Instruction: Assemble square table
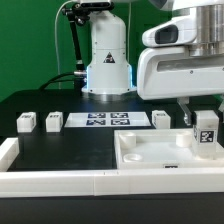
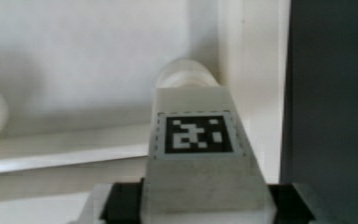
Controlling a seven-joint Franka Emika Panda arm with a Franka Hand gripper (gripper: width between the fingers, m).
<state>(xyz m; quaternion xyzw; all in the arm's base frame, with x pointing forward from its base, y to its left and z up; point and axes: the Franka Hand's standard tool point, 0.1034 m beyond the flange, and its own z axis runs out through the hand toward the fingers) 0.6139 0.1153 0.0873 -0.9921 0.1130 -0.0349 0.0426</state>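
Gripper (image 2: 197,207) clamped on one leg (image 2: 195,140), rounded tip pointing away, at the 4 o'clock corner of the top (image 1: 150,158) in the exterior view. Probable risk: a tilted leg misses its seat and jams, or slips in the grip. Leg: white, tapered, black-white tags.

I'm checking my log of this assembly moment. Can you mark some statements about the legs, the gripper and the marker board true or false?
1. The gripper holds a leg. True.
2. Three more legs lie loose on the black table. True.
3. The marker board lies inside the top. False: it lies on the black table, behind the top.
4. All loose legs lie to the exterior view's right of the marker board. False: two lie to its left, one to its right.
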